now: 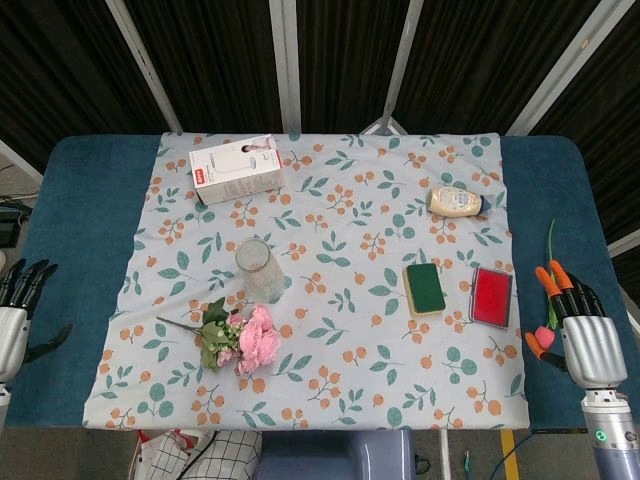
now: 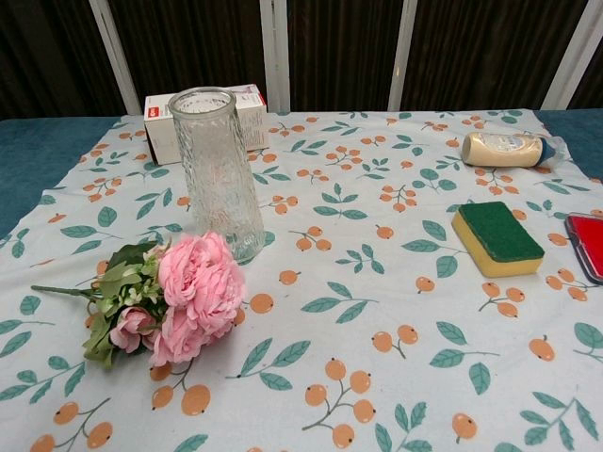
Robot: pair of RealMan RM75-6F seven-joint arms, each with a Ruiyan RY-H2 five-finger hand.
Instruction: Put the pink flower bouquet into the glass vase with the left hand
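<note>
- In the head view, the pink flower bouquet (image 1: pixel 243 338) lay on its side on the patterned cloth (image 1: pixel 330 290) that covered the table (image 1: pixel 80 230), its blooms toward the near edge and its stem pointing left.
- The glass vase (image 1: pixel 259 268) stood upright just behind the bouquet, apart from it.
- The left hand (image 1: pixel 17 300) hung at the table's left edge, well apart from the bouquet, fingers apart and holding nothing.
- The right hand (image 1: pixel 580 330) hung at the right edge with a small pink flower on a green stem (image 1: pixel 546 300) beside its orange-tipped fingers; whether it gripped the stem could not be told.
- A white box (image 1: pixel 237 168), a bottle (image 1: pixel 457 201), a green sponge (image 1: pixel 425 288) and a red pad (image 1: pixel 491 296) also sat on the cloth.
- In the chest view, the bouquet (image 2: pixel 179 297) lay just in front of the vase (image 2: pixel 219 169), the blooms close to its base; neither hand showed.
</note>
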